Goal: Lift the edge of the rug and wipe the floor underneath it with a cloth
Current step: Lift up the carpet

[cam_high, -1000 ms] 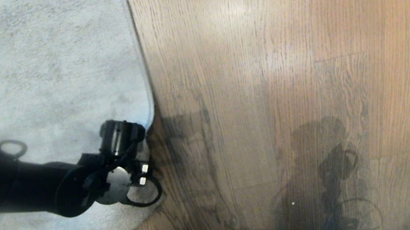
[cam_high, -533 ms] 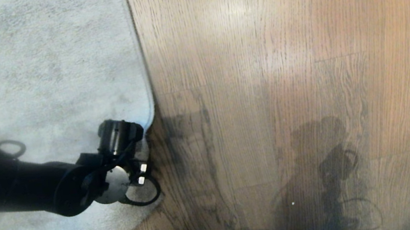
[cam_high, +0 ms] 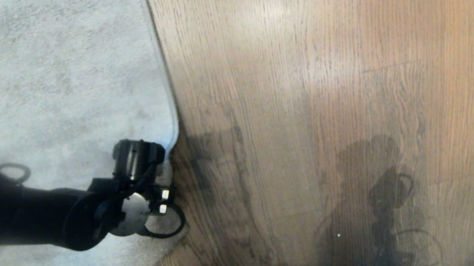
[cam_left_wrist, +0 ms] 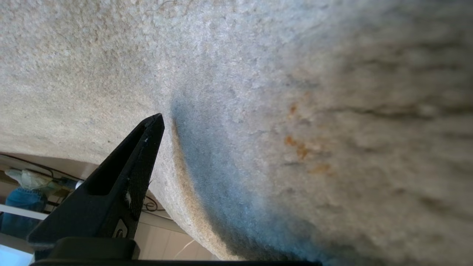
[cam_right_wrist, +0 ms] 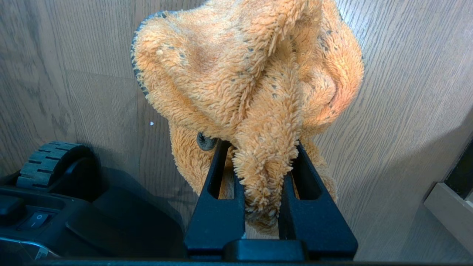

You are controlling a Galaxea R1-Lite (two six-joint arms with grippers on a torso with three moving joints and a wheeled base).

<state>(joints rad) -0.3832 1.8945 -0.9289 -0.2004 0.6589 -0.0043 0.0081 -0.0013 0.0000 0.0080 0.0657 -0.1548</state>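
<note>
right claw (cam_right_wrist: 262, 173) clamped on cloth (cam_right_wrist: 251, 74)

The left gripper (cam_high: 161, 175) hangs spread wide at the rug (cam_high: 39, 90) corner; the right gripper (cam_right_wrist: 263, 166) is clamped.

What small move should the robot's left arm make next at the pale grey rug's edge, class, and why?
Probably close the left gripper on the pale grey short-pile rug edge. Its jaws stand wide at the rug's corner, one finger against the pile. The right gripper already pinches the fuzzy orange cloth above the brown wood-grain floor, unwiped.
</note>
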